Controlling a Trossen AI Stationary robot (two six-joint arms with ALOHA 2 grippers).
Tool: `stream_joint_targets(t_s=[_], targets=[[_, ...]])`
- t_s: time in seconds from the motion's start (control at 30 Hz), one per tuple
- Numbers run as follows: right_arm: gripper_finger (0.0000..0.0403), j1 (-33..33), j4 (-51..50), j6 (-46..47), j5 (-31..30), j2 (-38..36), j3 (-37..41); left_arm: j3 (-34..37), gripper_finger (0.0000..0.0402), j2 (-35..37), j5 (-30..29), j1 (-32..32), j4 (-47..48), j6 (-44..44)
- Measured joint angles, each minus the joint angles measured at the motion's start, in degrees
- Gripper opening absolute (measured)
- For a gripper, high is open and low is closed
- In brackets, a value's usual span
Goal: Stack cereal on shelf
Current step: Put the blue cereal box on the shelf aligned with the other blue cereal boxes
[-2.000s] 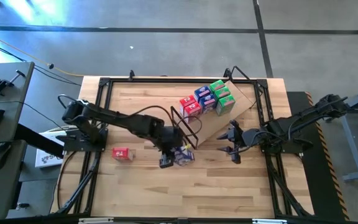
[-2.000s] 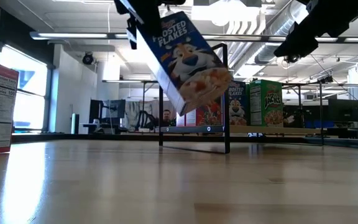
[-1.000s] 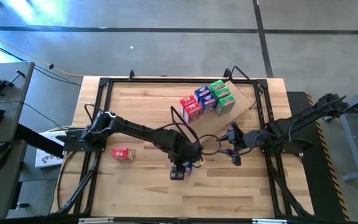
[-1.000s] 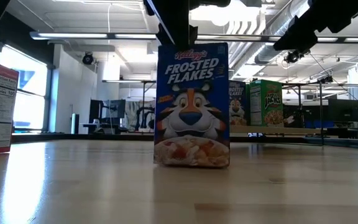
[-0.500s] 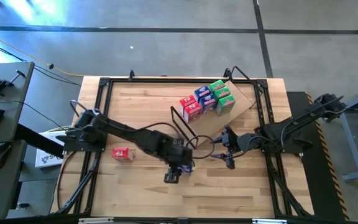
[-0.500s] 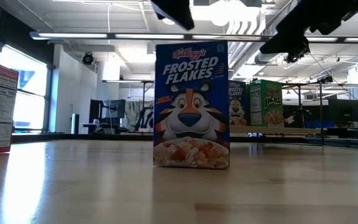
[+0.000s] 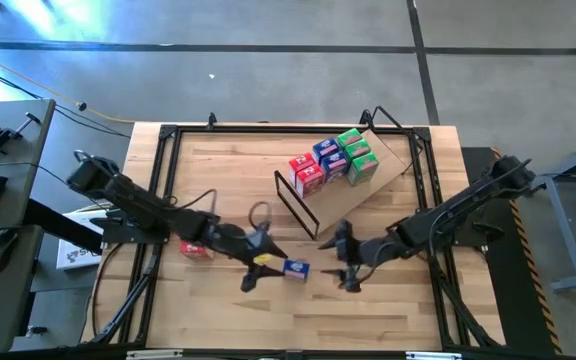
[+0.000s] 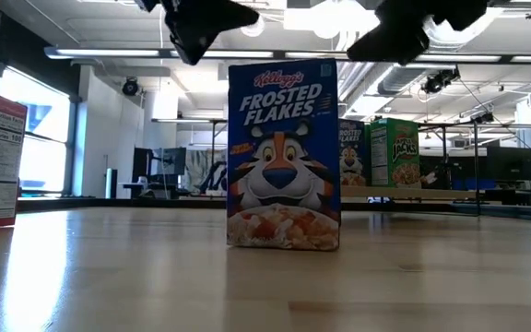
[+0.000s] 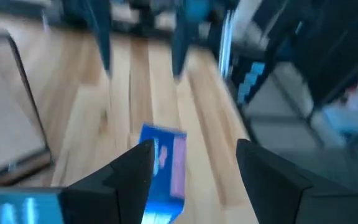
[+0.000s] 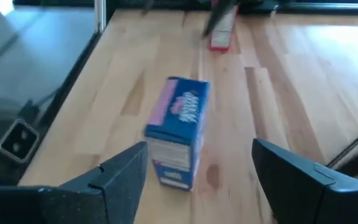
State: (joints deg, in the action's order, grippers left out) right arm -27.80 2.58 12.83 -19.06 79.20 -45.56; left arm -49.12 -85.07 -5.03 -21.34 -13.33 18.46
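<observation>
A blue cereal box (image 7: 295,268) stands upright on its bottom end on the table, its printed front facing the low view (image 8: 284,152). My left gripper (image 7: 260,268) hovers open just to its left, and the box (image 9: 164,163) shows ahead between its fingers, untouched. My right gripper (image 7: 341,262) hovers open to the box's right, facing it (image 10: 179,132). The slanted shelf (image 7: 373,185) at the back right carries several red, green and blue cereal boxes (image 7: 333,158). A red cereal box (image 7: 195,248) stands at the left.
The shelf's black wire frame (image 7: 298,205) stands just beyond the blue box. A black frame (image 7: 163,180) runs round the table's edges. Bare wood lies in front of the blue box toward the near edge (image 7: 298,315).
My left gripper has let go of the blue box's top, risen a little and tipped from pointing down to a slant. My right gripper has come toward the table's left, up to the box. The box stays standing upright.
</observation>
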Motion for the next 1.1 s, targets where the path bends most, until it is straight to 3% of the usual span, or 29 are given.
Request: stream_joint_targets(t_s=[0.17, 0.3, 0.47, 0.77, 0.93, 1.1], targets=[[0.0275, 0.05, -12.16, 5.99, 0.73, 6.71, -12.06, 9.01, 0.0216, 2.82, -3.09, 0.43, -15.72, -3.19], [0.0278, 0.98, -25.85, 12.3, 1.58, 12.9, -22.89, 13.16, 0.0216, 4.69, -4.33, 0.44, -21.67, -7.23], [0.0304, 1.93, -38.86, 16.11, 6.06, 23.08, -37.08, 16.7, 0.0216, 7.3, -6.86, 0.96, -23.79, -11.13], [0.0343, 2.44, -59.99, 16.05, 2.67, 39.64, -60.34, 19.0, 0.0216, 10.64, -7.58, 1.43, -22.23, -10.58], [0.0344, 3.46, -66.61, 17.19, 5.92, 45.53, -67.31, 18.89, 0.0216, 10.84, -7.3, 1.11, -21.81, -10.43], [0.0331, 4.13, -68.18, 17.65, 8.64, 47.08, -68.83, 18.86, 0.0216, 10.84, -7.37, 1.07, -21.23, -10.2]])
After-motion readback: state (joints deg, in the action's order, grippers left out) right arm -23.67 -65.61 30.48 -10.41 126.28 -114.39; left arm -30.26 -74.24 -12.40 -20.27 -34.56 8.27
